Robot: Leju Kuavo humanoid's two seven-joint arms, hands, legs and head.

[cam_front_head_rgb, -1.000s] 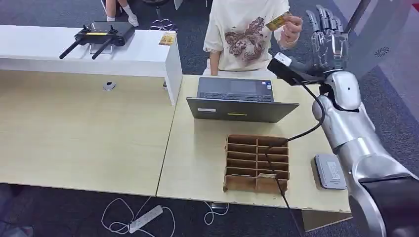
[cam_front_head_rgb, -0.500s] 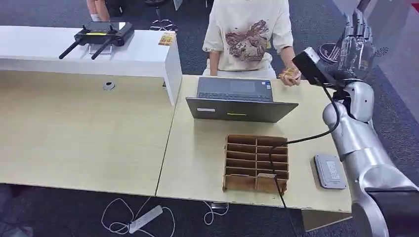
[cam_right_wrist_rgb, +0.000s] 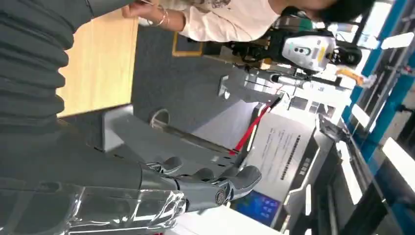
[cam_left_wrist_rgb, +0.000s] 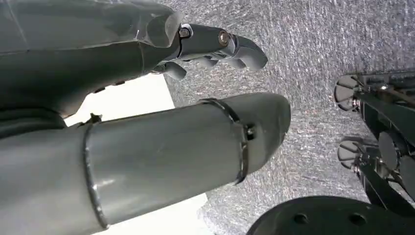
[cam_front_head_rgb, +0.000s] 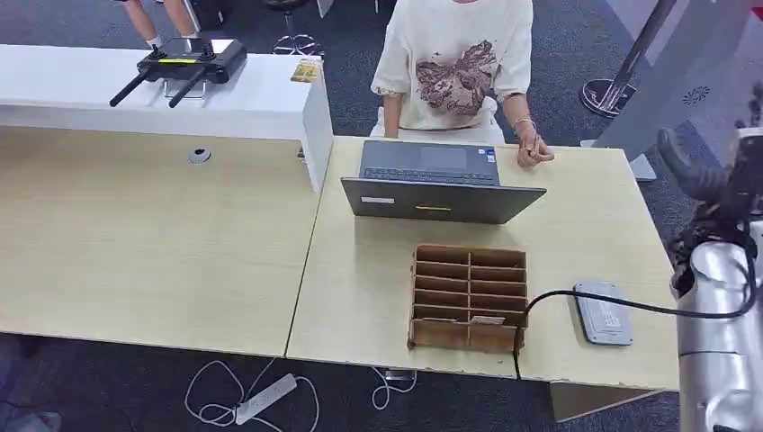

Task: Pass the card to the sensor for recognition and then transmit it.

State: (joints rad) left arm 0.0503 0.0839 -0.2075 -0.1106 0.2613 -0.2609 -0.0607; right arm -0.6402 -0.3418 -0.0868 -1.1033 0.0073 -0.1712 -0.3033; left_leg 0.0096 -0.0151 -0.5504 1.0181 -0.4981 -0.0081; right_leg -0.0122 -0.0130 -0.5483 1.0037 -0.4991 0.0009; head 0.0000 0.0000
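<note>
Card sits in neither of our empty, loosely spread hands — right hand (cam_right_wrist_rgb: 195, 188), left hand (cam_left_wrist_rgb: 215, 44) — since the person has it.

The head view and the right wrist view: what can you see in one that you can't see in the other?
Head view alone: the grey open laptop, the brown cardboard divider box, the flat grey sensor pad, and the black controller with antennas. Right wrist view alone: a red-handled pole. Both: the robot's right hand, fingers apart and holding nothing, the light wooden table and the person in the cream printed T-shirt.
</note>
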